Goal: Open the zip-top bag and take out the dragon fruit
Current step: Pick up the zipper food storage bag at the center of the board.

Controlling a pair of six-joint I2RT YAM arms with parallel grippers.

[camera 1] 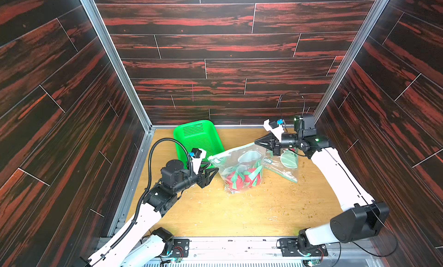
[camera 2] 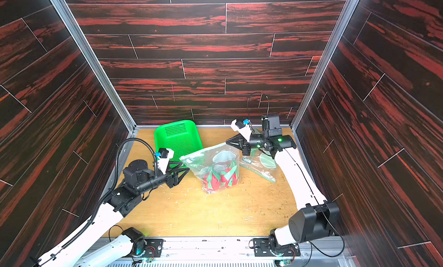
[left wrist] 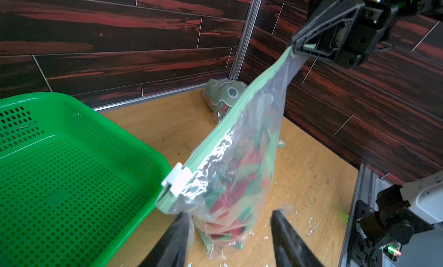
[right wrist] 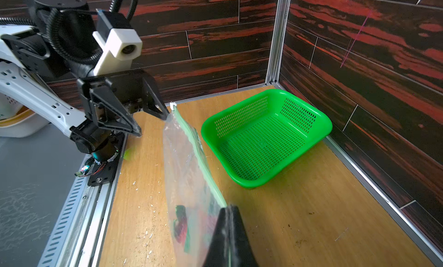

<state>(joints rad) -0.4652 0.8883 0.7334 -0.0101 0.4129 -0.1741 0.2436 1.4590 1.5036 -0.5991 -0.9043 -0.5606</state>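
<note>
Here the left gripper (camera 1: 211, 173) (camera 2: 182, 171) (left wrist: 230, 232) (right wrist: 152, 125) hovers high over the table (camera 1: 215, 213) with its jaws apart, closed on nothing. Just ahead of its fingertips (left wrist: 178, 229) hangs the lower corner of the zip-top bag (camera 1: 236, 161) (camera 2: 211, 161) (left wrist: 242, 155) (right wrist: 184, 167). The bag's white slider (left wrist: 177, 179) (right wrist: 173, 105) sits a little past that, at the end of the zip strip (left wrist: 230, 114) nearest this gripper. In the wrist views the strip reads as one unbroken green line.

Further ahead and below, the dragon fruit (camera 1: 242, 179) (camera 2: 219, 179) (left wrist: 230, 201) (right wrist: 182, 227) lies bunched in the bottom of the bag, which rests on the table. Red skin and green tips show through the film, but it is too crumpled for a count.

Off to one side of the left gripper, close by the slider corner, stands the green basket (camera 1: 196, 136) (camera 2: 178, 136) (left wrist: 72, 170) (right wrist: 263, 138).

At the far end of the strip, the right gripper (camera 1: 257, 141) (camera 2: 229, 141) (left wrist: 296, 44) (right wrist: 227, 211) is clamped tight on the bag's upper corner and holds it raised. The strip therefore slopes down from it towards the left gripper.

Beyond the held bag, beneath the right gripper's wrist, a second bag (camera 1: 285, 162) (camera 2: 261, 165) (left wrist: 225, 93) with a green print lies on the table.
</note>
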